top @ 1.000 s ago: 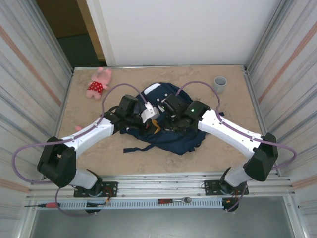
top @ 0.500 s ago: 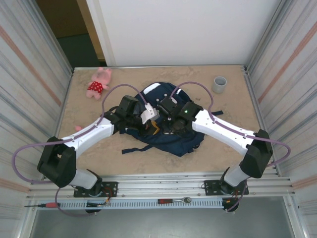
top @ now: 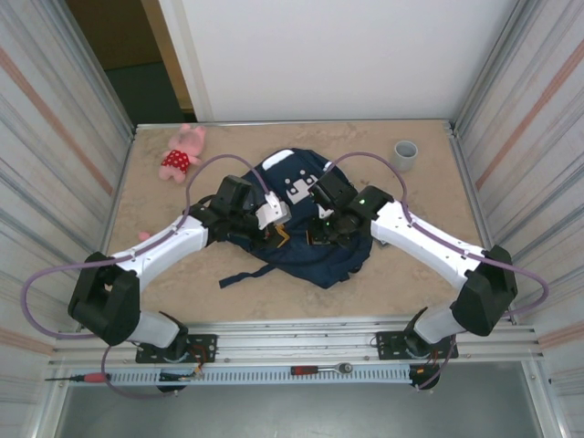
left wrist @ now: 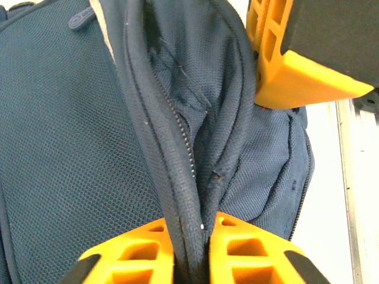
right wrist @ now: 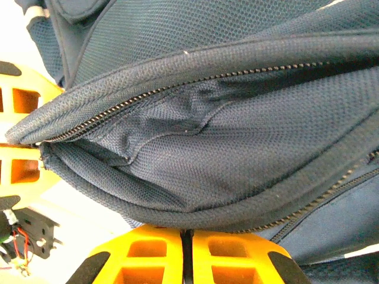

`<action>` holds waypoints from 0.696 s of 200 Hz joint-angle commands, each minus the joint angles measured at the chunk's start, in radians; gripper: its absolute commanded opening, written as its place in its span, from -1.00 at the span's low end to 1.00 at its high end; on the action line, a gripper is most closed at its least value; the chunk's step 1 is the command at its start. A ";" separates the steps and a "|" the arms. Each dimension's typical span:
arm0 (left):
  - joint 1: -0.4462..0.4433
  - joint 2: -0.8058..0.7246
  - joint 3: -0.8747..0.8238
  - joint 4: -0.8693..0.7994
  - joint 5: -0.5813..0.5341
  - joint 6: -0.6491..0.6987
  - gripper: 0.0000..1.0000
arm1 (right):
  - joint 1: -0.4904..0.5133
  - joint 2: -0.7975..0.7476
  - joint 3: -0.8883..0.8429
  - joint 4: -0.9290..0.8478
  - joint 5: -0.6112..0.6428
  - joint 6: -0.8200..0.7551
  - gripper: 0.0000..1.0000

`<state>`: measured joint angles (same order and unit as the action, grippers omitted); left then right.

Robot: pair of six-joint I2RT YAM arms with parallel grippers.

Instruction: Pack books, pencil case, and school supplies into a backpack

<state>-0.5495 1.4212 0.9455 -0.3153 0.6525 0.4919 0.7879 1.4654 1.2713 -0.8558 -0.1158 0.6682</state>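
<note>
Two arms reach in from the near edge of the surface [top: 182, 287] and meet over the backpack [top: 319, 260], which lies flat mid-surface, navy, with its white patches toward the far end. Left hand [left wrist: 190, 231] first: on its wrist camera the orange fingers stand narrow, and the zip edge of the backpack's opening runs right between them, pinched. Right hand [right wrist: 186, 239] now: fingers pressed together, just a thin dark line between them, the backpack's lower rim lying right at their tips. Whether any cloth is nipped there, I cannot tell. Between the two hands the mouth gapes a little, blue cloth showing inside, zip teeth along the lips. Farther back, a pink plush toy [top: 182, 153] sits at the far left and a grey cup [top: 405, 153] at the far right, both well apart from the backpack.
</note>
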 commanded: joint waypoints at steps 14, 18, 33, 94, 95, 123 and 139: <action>0.045 -0.100 -0.012 -0.050 -0.029 -0.229 -0.04 | -0.004 -0.004 -0.052 -0.027 0.055 0.024 -1.00; 0.045 -0.112 -0.022 -0.039 -0.025 -0.265 0.01 | -0.001 -0.004 -0.056 -0.016 0.051 0.031 -1.00; 0.047 -0.177 -0.077 0.023 -0.062 -0.436 0.20 | 0.011 -0.001 -0.067 0.016 0.041 0.056 -1.00; 0.165 -0.178 -0.220 0.022 -0.297 -0.992 0.28 | 0.090 -0.008 -0.127 0.126 0.056 0.194 -1.00; 0.165 -0.175 -0.220 0.023 -0.297 -0.993 0.27 | 0.092 -0.008 -0.129 0.129 0.058 0.196 -1.00; 0.194 -0.038 -0.207 0.096 -0.272 -1.033 0.11 | 0.134 0.007 -0.152 0.200 0.060 0.242 -1.00; 0.198 0.050 -0.173 0.154 -0.263 -1.037 0.10 | 0.162 0.030 -0.144 0.235 0.060 0.255 -1.00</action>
<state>-0.3599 1.3788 0.7383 -0.2550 0.3904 -0.4568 0.9119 1.4670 1.1233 -0.7410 -0.0681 0.8600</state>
